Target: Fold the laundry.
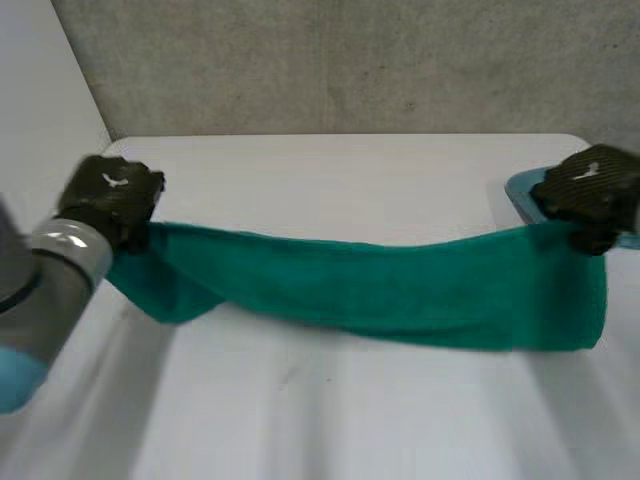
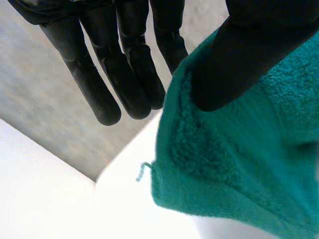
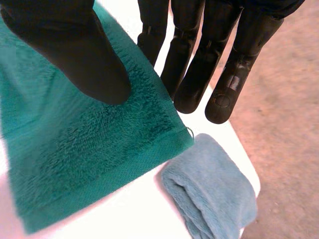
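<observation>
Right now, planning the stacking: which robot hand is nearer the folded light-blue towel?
Right. The right robot hand pinches the green towel beside the light-blue towel; the left robot hand holds its opposite end.

A flat white table (image 1: pixel 330 180) stands against a rough grey concrete wall (image 1: pixel 350 60). A plain white panel (image 1: pixel 40 90) rises at its left, and speckled brownish floor (image 3: pixel 289 129) lies below one corner.
</observation>
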`<act>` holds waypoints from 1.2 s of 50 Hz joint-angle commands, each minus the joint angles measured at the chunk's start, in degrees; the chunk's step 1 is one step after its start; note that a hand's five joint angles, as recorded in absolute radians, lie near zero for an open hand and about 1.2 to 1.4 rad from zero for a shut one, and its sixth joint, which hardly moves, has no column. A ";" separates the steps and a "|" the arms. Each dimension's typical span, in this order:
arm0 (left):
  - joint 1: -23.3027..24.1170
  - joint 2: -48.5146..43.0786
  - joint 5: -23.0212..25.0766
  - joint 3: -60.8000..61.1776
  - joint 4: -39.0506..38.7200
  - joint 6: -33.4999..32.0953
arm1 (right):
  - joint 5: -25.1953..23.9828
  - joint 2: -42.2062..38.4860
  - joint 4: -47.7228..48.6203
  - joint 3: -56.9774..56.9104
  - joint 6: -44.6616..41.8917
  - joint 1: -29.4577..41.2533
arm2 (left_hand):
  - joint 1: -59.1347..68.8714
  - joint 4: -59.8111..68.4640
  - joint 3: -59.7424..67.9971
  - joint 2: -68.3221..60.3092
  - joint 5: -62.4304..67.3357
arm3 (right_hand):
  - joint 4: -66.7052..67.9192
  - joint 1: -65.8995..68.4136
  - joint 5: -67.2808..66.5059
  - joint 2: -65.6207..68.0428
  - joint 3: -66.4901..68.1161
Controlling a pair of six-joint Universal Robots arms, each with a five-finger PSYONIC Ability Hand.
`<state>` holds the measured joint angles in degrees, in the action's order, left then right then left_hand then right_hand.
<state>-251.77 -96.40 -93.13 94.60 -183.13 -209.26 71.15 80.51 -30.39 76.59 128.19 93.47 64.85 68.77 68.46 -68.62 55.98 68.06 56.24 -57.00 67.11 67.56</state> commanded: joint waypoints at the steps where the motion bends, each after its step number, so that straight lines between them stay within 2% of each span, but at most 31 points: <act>1: -0.12 -16.53 -0.30 -13.10 -0.12 -5.81 | 10.58 -15.89 4.81 -11.45 -0.22 8.57 | 15.15 11.23 11.54 -11.38 14.02 | 11.94 23.76 -13.00 12.89 12.44; 9: -0.04 -25.15 -0.39 -34.81 -3.63 -7.30 | 12.69 -26.53 16.49 -32.70 1.10 10.24 | 15.15 11.23 11.54 -11.38 14.02 | 11.94 23.76 -13.00 12.89 12.44; 13: -0.04 -25.59 -0.56 -44.92 -9.77 -6.87 | 14.98 -28.91 27.80 -45.97 2.50 12.78 | 15.15 11.23 11.54 -11.38 14.02 | 11.94 23.76 -13.00 12.89 12.44; 16: -0.04 -25.07 -1.52 -48.63 -17.59 -6.69 | 15.51 -28.39 34.68 -48.20 3.91 13.93 | 15.15 11.23 11.54 -11.38 14.02 | 11.94 23.76 -13.00 12.89 12.44; 18: 0.40 -24.46 -2.93 -48.11 -23.02 -5.99 | 15.86 -26.64 40.74 -47.24 6.01 14.02 | 15.15 11.23 11.54 -11.38 14.02 | 11.94 23.76 -13.00 12.89 12.44; 21: 0.14 -22.00 -4.08 -46.70 -26.04 -5.11 | 15.77 -23.92 44.09 -42.96 8.03 14.02 | 15.15 11.23 11.54 -11.38 14.02 | 11.94 23.76 -13.00 12.89 12.44; 31: -0.30 -17.68 -3.73 -26.24 -23.94 -0.80 | 14.37 -19.07 44.01 -21.06 8.84 13.67 | 15.15 11.23 11.54 -11.38 14.02 | 11.94 23.76 -13.00 12.89 12.44; 37: -1.00 -17.94 -3.73 -14.28 -22.01 -0.63 | 10.68 -18.89 43.75 -8.49 8.75 13.58 | 15.15 11.23 11.54 -11.38 14.02 | 11.94 23.76 -13.00 12.89 12.44; 44: -0.57 -19.53 -3.37 -2.41 -18.23 -1.50 | 8.65 -23.55 39.54 -0.13 7.34 13.58 | 15.15 11.23 11.54 -11.38 14.02 | 11.94 23.76 -13.00 12.89 12.44; 50: -0.39 -16.73 -3.11 4.01 -11.56 -2.21 | 8.65 -23.03 25.58 1.02 5.85 13.40 | 15.15 11.23 11.54 -11.38 14.02 | 11.94 23.76 -13.00 12.89 12.44; 54: -1.09 -11.89 -3.02 7.79 -4.26 -5.89 | 8.57 -21.10 15.21 1.89 4.88 13.14 | 15.15 11.23 11.54 -11.38 14.02 | 11.94 23.76 -13.00 12.89 12.44; 58: -1.88 -5.83 -3.02 12.36 2.86 -11.08 | 8.57 -15.40 4.75 5.75 1.29 11.91 | 15.15 11.23 11.54 -11.38 14.02 | 11.94 23.76 -13.00 12.89 12.44; 59: -2.14 -4.25 -3.02 13.41 4.17 -11.87 | 8.83 -11.64 0.81 8.55 -1.42 10.52 | 15.15 11.23 11.54 -11.38 14.02 | 11.94 23.76 -13.00 12.89 12.44; 60: -2.67 -0.32 -2.85 15.42 6.54 -13.18 | 8.92 -10.21 -0.53 9.71 -2.49 9.98 | 15.15 11.23 11.54 -11.38 14.02 | 11.94 23.76 -13.00 12.89 12.44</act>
<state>-253.00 -107.04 -96.15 103.79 -185.90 -216.42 79.72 61.46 -18.52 80.24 131.59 106.14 64.85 68.97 68.47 -68.68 55.98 68.07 56.24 -57.08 67.11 67.56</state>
